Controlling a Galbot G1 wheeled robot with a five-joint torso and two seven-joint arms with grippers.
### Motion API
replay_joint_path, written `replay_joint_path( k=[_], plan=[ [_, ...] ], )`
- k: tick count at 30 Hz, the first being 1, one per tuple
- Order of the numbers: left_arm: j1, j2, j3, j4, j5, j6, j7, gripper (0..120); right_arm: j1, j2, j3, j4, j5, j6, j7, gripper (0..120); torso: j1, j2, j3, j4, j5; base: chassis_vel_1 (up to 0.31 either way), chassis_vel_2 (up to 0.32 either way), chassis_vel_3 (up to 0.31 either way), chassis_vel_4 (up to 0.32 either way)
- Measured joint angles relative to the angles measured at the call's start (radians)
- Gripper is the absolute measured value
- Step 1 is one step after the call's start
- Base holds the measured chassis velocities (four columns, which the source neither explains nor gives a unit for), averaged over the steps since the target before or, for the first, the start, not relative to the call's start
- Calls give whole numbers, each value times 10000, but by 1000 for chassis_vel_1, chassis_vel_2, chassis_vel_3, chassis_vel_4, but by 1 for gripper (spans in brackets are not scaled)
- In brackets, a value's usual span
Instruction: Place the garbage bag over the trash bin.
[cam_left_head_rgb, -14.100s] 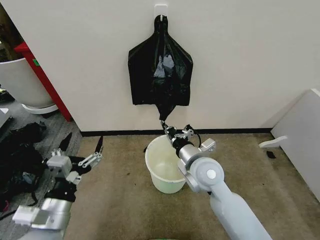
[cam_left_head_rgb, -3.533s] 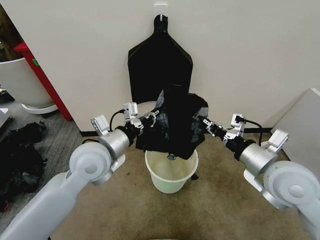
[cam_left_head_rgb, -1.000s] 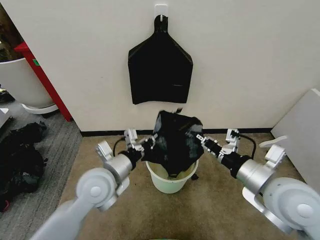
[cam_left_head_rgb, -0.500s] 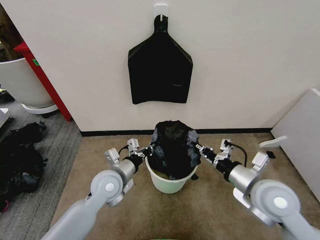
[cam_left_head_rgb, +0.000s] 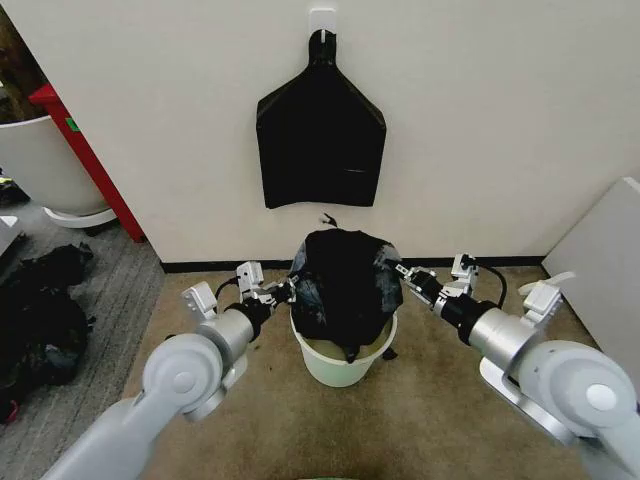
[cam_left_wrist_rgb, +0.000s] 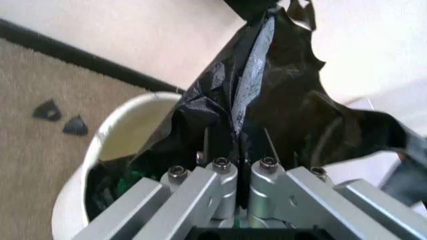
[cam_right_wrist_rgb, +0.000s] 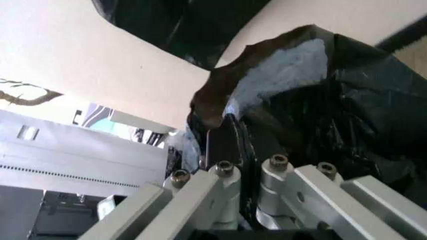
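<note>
Now the garbage bag (cam_left_head_rgb: 345, 285) has lifted slightly | both jaws clamp its edges over the trash bin (cam_left_head_rgb: 330, 368) | rim still uncovered

We see a flat black bag bunch (cam_left_head_rgb: 320, 140) hanging from a white hook (cam_left_head_rgb: 321, 20) on the pale wall (cam_left_head_rgb: 500, 120), above a black baseboard (cam_left_head_rgb: 220, 266). To our left stand a large white tub (cam_left_head_rgb: 45, 165) and a red post (cam_left_head_rgb: 85, 160), with a dark heap of black plastic bags (cam_left_head_rgb: 40, 315) on the grey floor. A white panel (cam_left_head_rgb: 600, 260) leans at the right, beside the brown carpet (cam_left_head_rgb: 420, 400).
</note>
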Motion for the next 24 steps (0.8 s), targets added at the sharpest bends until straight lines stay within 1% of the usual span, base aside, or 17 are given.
replay_joint_path(
  k=[5, 6, 9, 12, 14, 19, 22, 24],
  plan=[
    [187, 383, -211, -642, -891, 161, -922, 0, 108, -85, 120, 226, 546, 160, 893, 0, 0, -1, 0, -1, -2, 0, 0, 0, 0],
    [187, 383, -211, -642, -891, 161, -922, 0, 108, -85, 120, 226, 546, 160, 893, 0, 0, -1, 0, -1, -2, 0, 0, 0, 0],
    [500, 655, -811, -1113, -1514, 405, -1485, 0, 284, -118, 253, 346, 942, 343, 1701, 0, 0, 0, 0, 0, -2, 0, 0, 0, 0],
    [992, 820, -1360, -1440, -1800, 566, -1958, 0, 189, -60, 263, 573, 1009, 499, 2350, 0, 0, 0, 0, 0, -2, 0, 0, 0, 0],
    [1100, 851, -1522, -1501, -1903, 597, -2044, 0, 167, -44, 284, 629, 1035, 530, 2445, 0, 0, 0, 0, 0, -2, 0, 0, 0, 0],
    [1755, 993, -2693, -1945, -2757, 918, -2332, 0, 328, -68, 480, 699, 1543, 808, 3080, 0, 0, 0, 0, 2, -1, 0, 0, 0, 0],
    [1887, 992, -2819, -1984, -2821, 978, -2352, 0, 250, -14, 454, 699, 1522, 813, 3137, 0, 0, 0, 0, 2, -2, 0, 0, 0, 0],
    [2140, 924, -2925, -1952, -2808, 1138, -2322, 0, -20, 168, 379, 698, 1227, 703, 3070, 0, 0, 0, -1, 1, 0, 0, 0, 0, 0]
  ],
)
